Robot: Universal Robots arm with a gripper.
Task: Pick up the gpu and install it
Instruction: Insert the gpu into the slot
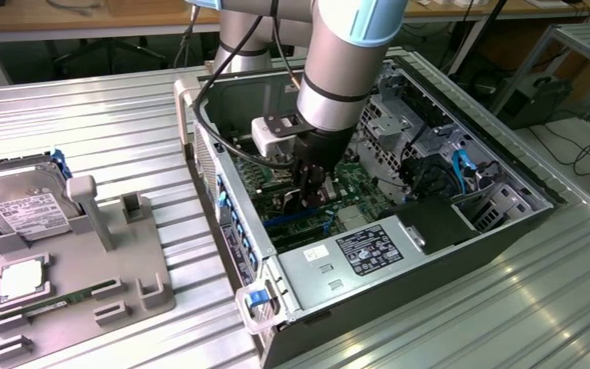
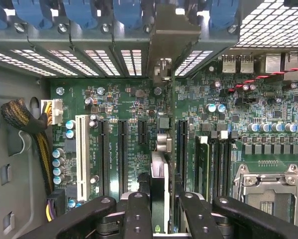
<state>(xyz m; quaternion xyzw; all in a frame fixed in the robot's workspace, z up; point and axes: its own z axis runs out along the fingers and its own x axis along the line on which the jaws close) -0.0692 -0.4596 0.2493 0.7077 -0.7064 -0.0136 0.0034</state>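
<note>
My gripper (image 2: 161, 206) is deep inside the open computer case (image 1: 459, 261), shut on the gpu (image 2: 160, 179). I see the card edge-on, standing upright between the two black fingers (image 2: 139, 214). Its silver bracket (image 2: 172, 40) reaches the row of rear slot openings. The card hangs over the green motherboard (image 2: 134, 99), between a short black slot (image 2: 143, 132) and a long one (image 2: 181, 149); whether it sits in a slot I cannot tell. In the exterior view the gripper (image 1: 310, 192) points down at the board in the middle of the case.
A cable bundle (image 2: 24, 124) and a white slot (image 2: 81, 154) lie beside the card. Memory (image 2: 202, 164) and the CPU socket (image 2: 268, 191) flank its other side. On the exterior view's left, a grey holder (image 1: 120, 254) carries a hard drive (image 1: 24, 204) and a memory stick (image 1: 64, 298).
</note>
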